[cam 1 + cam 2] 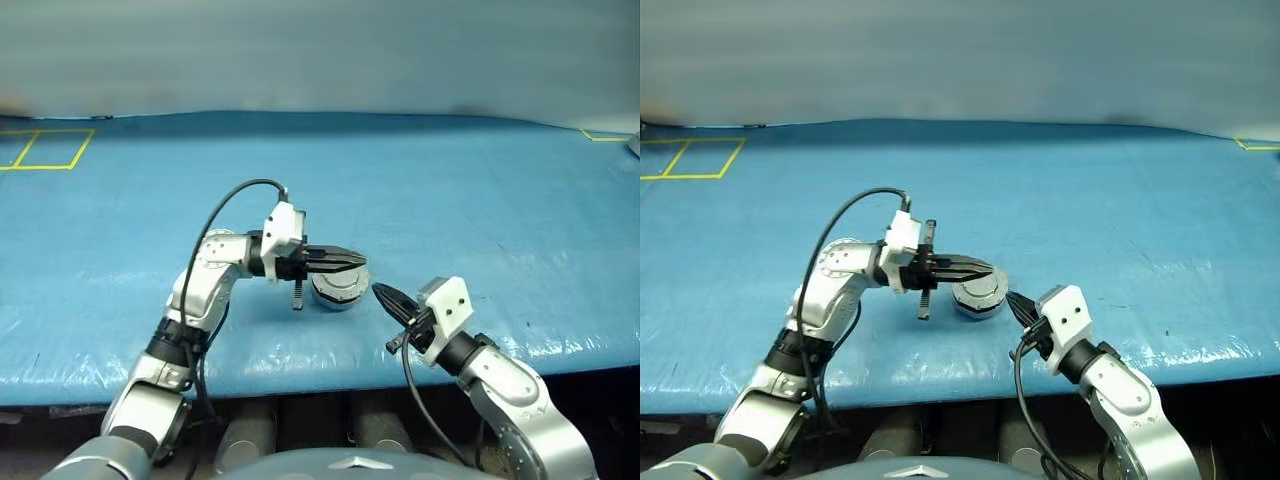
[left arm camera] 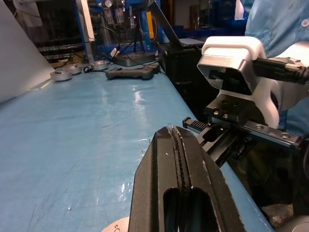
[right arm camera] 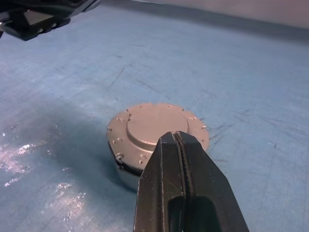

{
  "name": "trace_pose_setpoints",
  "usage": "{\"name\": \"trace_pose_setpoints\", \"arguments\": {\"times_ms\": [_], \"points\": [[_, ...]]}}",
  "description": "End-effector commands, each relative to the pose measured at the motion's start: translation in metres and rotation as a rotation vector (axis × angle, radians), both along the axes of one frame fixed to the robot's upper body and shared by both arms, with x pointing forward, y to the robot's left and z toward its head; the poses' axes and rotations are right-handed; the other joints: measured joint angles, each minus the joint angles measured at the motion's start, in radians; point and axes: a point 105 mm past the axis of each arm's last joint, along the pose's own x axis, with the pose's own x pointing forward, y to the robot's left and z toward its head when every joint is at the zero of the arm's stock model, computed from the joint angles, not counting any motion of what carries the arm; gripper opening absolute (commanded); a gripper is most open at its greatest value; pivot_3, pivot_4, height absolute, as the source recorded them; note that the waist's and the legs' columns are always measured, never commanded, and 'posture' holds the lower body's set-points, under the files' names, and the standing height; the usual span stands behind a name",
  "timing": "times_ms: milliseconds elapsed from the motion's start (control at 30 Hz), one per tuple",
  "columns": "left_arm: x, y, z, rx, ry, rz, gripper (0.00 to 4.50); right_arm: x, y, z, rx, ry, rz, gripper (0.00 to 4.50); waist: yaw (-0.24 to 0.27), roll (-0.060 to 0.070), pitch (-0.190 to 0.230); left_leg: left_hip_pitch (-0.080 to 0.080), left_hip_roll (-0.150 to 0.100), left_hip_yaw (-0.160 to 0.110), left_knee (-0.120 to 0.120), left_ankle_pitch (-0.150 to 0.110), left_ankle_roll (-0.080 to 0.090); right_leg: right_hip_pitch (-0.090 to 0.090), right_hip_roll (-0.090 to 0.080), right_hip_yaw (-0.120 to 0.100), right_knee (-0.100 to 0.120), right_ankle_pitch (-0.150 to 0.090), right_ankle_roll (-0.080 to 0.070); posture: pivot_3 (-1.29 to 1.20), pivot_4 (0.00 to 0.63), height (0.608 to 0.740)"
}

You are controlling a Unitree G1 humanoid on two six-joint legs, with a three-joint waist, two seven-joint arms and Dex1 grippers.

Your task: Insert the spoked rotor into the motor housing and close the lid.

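You will find no readable text, label, brand, number or sign anywhere in these views. The yellow lines (image 1: 45,150) taped on the blue table cover (image 1: 450,190) form plain boxes without lettering. The lid (image 3: 157,128) shows you a bare silver-grey face with small screw heads and no marking, and the white camera housings on the wrists carry no legible print. The equipment on the far benches in the left wrist view is too indistinct for you to read.

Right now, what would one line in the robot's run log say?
lid: closed on motor housing | left gripper: shut, empty, above lid | right gripper: shut, empty, beside housing | surface: blue table
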Motion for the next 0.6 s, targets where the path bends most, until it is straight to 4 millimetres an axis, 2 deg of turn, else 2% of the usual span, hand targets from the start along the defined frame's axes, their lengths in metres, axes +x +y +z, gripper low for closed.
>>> {"name": "trace_pose_setpoints", "arguments": {"times_ms": [33, 133, 233, 367, 500, 533, 600], "points": [[-0.002, 0.019, 0.008, -0.034, 0.010, 0.102, 0.02, 0.005, 0.006, 0.014, -0.008, -0.045, 0.039, 0.00, 0.001, 0.000, 0.000, 0.000, 0.000, 0.000, 0.000, 0.000, 0.000, 0.000, 0.000, 0.000, 0.000, 0.000, 0.000, 0.00, 0.150, 0.740], [-0.008, 0.035, -0.008, -0.005, 0.080, 0.182, 0.00, 0.018, 0.012, 0.008, -0.040, -0.041, 0.055, 0.62, 0.002, 0.000, 0.000, 0.000, 0.000, 0.001, 0.001, 0.000, 0.000, 0.000, 0.000, 0.000, 0.000, 0.000, 0.000, 0.00, 0.150, 0.740], [-0.018, 0.049, -0.028, 0.029, 0.141, 0.257, 0.00, 0.034, 0.019, 0.006, -0.057, -0.062, 0.049, 1.58, 0.001, 0.001, 0.001, 0.000, 0.000, 0.001, 0.000, 0.000, 0.000, -0.001, 0.000, 0.001, -0.001, 0.000, 0.000, 0.00, 0.150, 0.740], [-0.028, 0.058, -0.039, 0.024, 0.193, 0.346, 0.00, 0.048, 0.026, 0.002, -0.039, -0.044, 0.057, 2.87, 0.006, 0.001, 0.001, -0.001, 0.000, 0.001, -0.001, 0.000, 0.000, -0.002, 0.000, 0.000, -0.001, 0.000, -0.002, 0.00, 0.150, 0.740], [-0.035, 0.064, -0.051, 0.048, 0.218, 0.408, 0.00, 0.051, 0.033, -0.007, -0.027, 0.005, 0.102, 4.24, 0.004, 0.002, 0.002, 0.000, 0.000, 0.001, 0.000, 0.000, 0.000, -0.001, -0.001, 0.000, -0.001, 0.000, -0.002, 0.00, 0.150, 0.740], [-0.037, 0.066, -0.055, 0.057, 0.223, 0.418, 0.00, 0.050, 0.034, -0.011, -0.035, 0.025, 0.120, 4.46, 0.004, 0.002, 0.002, 0.000, 0.000, 0.001, 0.000, 0.000, 0.000, -0.001, -0.001, 0.000, -0.001, 0.000, -0.002, 0.00, 0.150, 0.740], [-0.039, 0.068, -0.058, 0.058, 0.237, 0.433, 0.00, 0.051, 0.034, -0.016, -0.043, 0.054, 0.131, 4.46, 0.003, 0.003, 0.002, 0.000, 0.000, 0.002, -0.001, 0.000, 0.000, -0.002, -0.001, 0.001, -0.001, 0.000, -0.002, 0.00, 0.150, 0.740]]}}
